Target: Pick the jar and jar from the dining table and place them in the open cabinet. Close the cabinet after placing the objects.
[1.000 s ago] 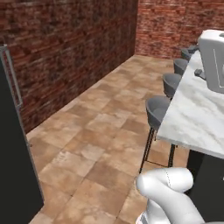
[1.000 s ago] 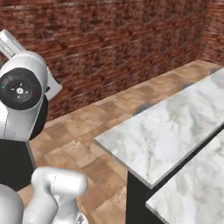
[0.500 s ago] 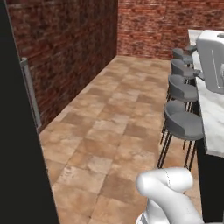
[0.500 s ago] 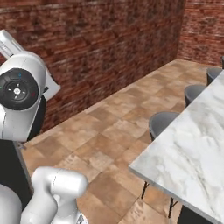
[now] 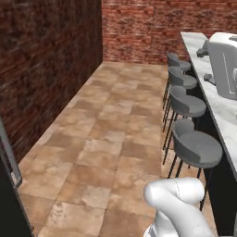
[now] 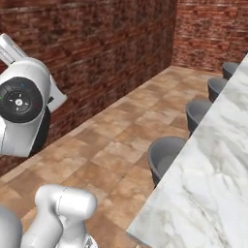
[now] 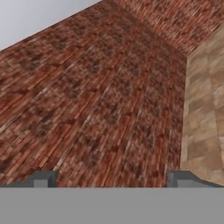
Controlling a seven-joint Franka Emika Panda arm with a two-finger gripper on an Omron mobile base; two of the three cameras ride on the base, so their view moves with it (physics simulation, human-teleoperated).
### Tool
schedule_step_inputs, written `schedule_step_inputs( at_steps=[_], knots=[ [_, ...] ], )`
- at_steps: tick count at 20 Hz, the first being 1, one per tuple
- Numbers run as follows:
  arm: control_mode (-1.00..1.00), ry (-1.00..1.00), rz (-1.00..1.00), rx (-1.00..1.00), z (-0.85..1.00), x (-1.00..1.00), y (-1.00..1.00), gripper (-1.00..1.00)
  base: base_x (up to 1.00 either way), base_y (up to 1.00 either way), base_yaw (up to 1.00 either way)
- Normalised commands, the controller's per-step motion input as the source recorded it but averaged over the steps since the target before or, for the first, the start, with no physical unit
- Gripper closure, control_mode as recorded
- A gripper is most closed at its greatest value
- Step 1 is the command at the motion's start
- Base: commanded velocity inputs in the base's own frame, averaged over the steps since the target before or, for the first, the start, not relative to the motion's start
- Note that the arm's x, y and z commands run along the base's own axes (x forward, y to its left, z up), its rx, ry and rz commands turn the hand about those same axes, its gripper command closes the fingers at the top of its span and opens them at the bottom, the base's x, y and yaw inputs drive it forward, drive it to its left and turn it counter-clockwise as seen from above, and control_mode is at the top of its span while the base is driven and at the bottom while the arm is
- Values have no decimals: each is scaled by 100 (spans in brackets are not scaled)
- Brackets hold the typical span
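Red brick walls (image 5: 51,69) stand around a brown tiled floor (image 5: 111,134), and the dining table (image 6: 213,164) with its white marble top runs along the right side, with four grey stools (image 5: 196,148) lined up just beside it. My own white and silver hand is in front of the table top, and I cannot see any jars on the bare parts of the marble. The gripper (image 7: 112,179) points at the brick wall with its two dark fingers (image 7: 43,178) wide apart and nothing between them.
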Motion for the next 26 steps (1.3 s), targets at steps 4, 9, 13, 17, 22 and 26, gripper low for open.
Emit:
schedule_step_inputs(
  at_steps=[4, 9, 13, 17, 22, 26],
  knots=[
    [100, 0, 0, 0, 0, 0, 0, -100, 78, 20, -29],
    [100, 0, 0, 0, 0, 0, 0, -100, 67, 63, -35],
    [100, 0, 0, 0, 0, 0, 0, -100, 60, 74, -36],
    [100, 0, 0, 0, 0, 0, 0, -100, 68, 63, -35],
    [100, 0, 0, 0, 0, 0, 0, -100, 83, 50, -35],
    [100, 0, 0, 0, 0, 0, 0, -100, 85, 47, -35]
  ],
)
